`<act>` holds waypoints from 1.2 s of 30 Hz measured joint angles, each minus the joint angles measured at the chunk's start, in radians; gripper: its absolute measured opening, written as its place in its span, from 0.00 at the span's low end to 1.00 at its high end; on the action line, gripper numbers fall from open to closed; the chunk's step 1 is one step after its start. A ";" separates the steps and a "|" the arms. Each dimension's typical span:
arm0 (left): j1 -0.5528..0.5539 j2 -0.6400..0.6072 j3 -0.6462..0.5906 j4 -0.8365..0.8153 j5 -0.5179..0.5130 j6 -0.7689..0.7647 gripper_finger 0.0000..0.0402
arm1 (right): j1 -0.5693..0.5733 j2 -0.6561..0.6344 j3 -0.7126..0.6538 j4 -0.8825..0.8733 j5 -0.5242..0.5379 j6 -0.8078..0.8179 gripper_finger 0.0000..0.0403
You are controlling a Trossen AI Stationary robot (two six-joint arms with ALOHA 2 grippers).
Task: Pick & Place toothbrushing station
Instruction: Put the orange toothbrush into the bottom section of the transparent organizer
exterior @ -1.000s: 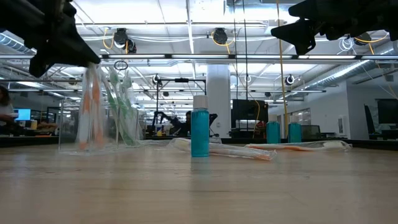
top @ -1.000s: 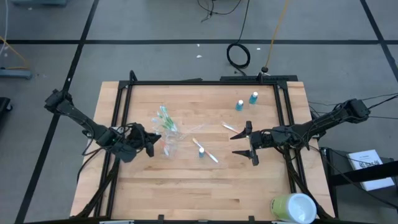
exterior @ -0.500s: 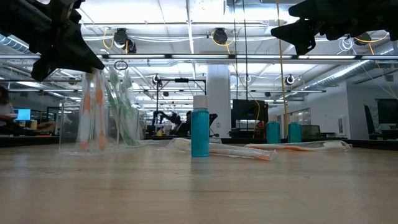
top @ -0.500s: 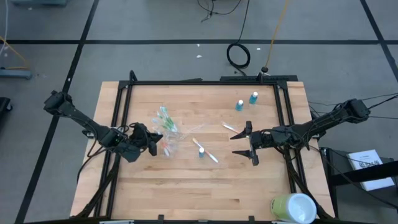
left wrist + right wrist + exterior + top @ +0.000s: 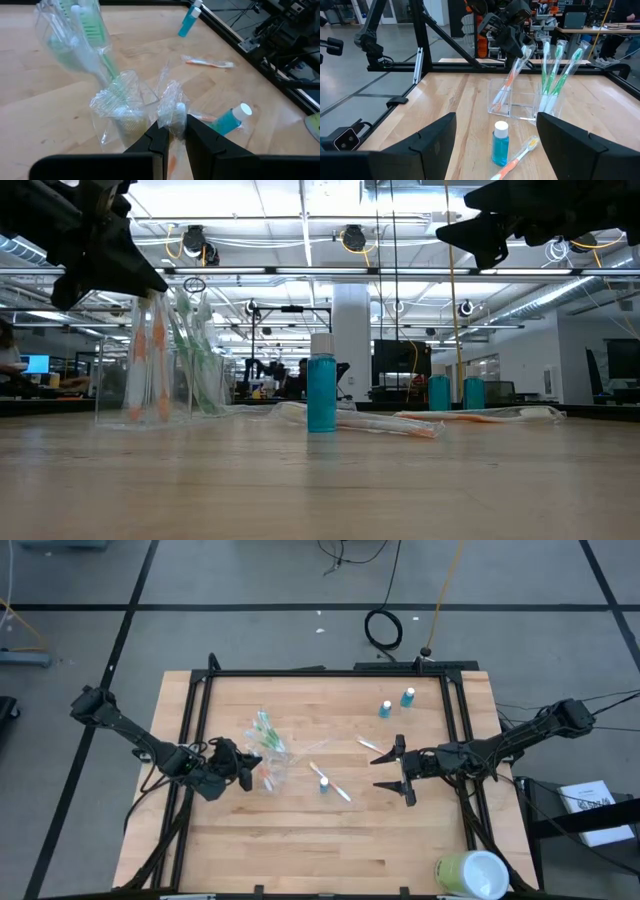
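The clear cup stands upright on the table, a little left of its middle. Three green brushes already lean in it. An orange brush in a crinkly wrapper is going in now: its lower end looks to be inside the cup, though the clear walls make that hard to confirm. The left hand, just above the cup, is clenched on that brush's top.

Outside the cup, to its right, a tube stands next to another orange brush lying flat. Further from the cup a third loose brush lies on the table, and two tubes stand near the far edge.

The right hand hovers beyond the near tube with its fingers spread, holding nothing.

So roughly half is done: four brushes are in or entering, while two brushes and three tubes are probably left.
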 joint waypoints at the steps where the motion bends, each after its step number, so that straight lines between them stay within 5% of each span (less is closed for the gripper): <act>1: 0.000 0.000 0.000 0.002 0.000 0.006 0.12 | 0.000 0.000 0.000 0.000 0.000 0.003 0.66; 6: 0.000 0.001 0.000 0.047 0.005 0.078 0.16 | 0.000 0.000 0.000 0.001 0.000 0.006 0.66; 17: 0.000 -0.031 0.000 0.073 0.038 0.136 0.50 | 0.000 0.000 0.000 0.001 0.000 0.006 0.66; 24: 0.000 -0.127 0.000 0.076 0.024 0.214 0.57 | 0.000 0.000 0.000 0.000 0.000 0.006 0.66; 31: -0.002 -0.246 0.000 0.157 0.022 0.458 0.57 | 0.000 0.000 0.000 -0.005 0.000 -0.005 0.66; 36: -0.006 -0.307 0.000 0.305 0.006 0.780 0.57 | 0.000 0.000 0.000 -0.086 0.004 -0.003 0.66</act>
